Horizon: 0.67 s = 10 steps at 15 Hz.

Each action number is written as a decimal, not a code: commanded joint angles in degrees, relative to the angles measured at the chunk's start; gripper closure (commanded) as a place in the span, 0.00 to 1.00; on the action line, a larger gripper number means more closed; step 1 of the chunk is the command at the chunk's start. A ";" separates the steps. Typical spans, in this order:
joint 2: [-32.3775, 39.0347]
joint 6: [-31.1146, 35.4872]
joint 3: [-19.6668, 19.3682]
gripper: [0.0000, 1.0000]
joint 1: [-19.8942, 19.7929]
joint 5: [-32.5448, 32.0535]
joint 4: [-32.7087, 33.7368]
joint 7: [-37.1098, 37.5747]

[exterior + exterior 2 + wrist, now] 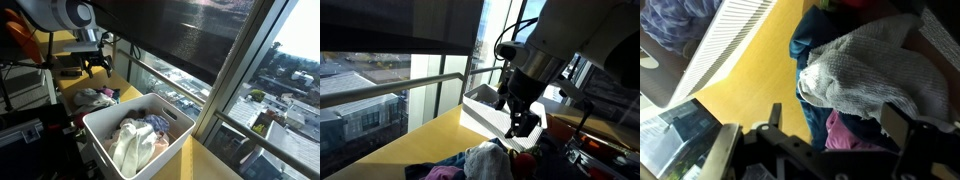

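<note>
My gripper (836, 118) hangs open over a pile of clothes (100, 97) on the yellow table (750, 90). Nothing is between its fingers. In the wrist view a grey-white knitted cloth (872, 72) lies on top of the pile, over a dark blue garment (816, 122) and a pink one (846, 136), which lies right below the jaws. In both exterior views the gripper (96, 70) (521, 128) is a short way above the pile (480, 160) and does not touch it.
A white slatted basket (172, 142) holding several garments stands beside the pile, also in the wrist view (732, 40) and an exterior view (483, 112). Window glass and a railing (190, 85) run along the table's far edge. Dark equipment (20, 130) sits at the other side.
</note>
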 commanded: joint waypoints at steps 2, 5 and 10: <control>18.41 7.04 -1.83 0.00 0.46 1.18 9.81 -4.47; 29.94 9.55 -1.39 0.00 -1.19 7.45 16.75 -11.76; 45.73 5.57 0.24 0.00 -4.32 14.75 29.81 -21.53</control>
